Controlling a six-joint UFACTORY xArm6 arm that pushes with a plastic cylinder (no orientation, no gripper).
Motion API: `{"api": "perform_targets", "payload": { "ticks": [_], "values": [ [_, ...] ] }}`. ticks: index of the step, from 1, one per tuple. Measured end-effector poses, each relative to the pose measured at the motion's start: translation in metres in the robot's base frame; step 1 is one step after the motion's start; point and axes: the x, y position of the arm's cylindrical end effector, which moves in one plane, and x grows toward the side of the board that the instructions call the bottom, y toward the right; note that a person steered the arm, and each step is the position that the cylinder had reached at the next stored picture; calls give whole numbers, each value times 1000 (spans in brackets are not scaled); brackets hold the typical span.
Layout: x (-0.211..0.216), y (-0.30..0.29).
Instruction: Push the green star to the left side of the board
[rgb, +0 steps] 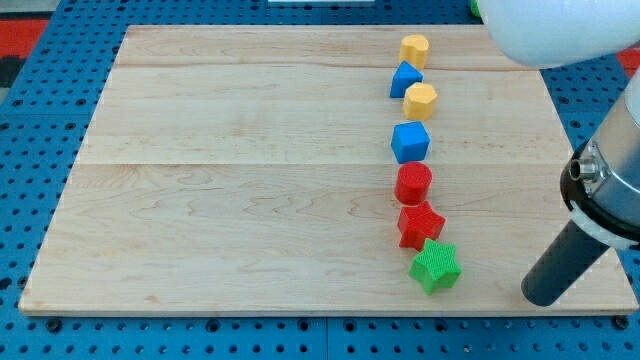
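The green star lies near the view's bottom edge of the wooden board, right of centre. It touches the red star just above it. My tip is at the view's bottom right, on the board about a hundred pixels to the right of the green star and slightly lower. It touches no block.
Above the red star a column of blocks runs toward the view's top: a red cylinder, a blue cube, a yellow hexagonal block, a blue triangular block and a yellow heart-shaped block. The arm's pale body fills the top right.
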Motion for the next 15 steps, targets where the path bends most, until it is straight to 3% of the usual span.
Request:
{"api": "perform_targets", "payload": {
  "ticks": [2, 4, 7, 11, 15],
  "values": [
    [-2, -35],
    [-37, -81],
    [-24, -138],
    [-17, -281],
    [-17, -293]
  ]
}}
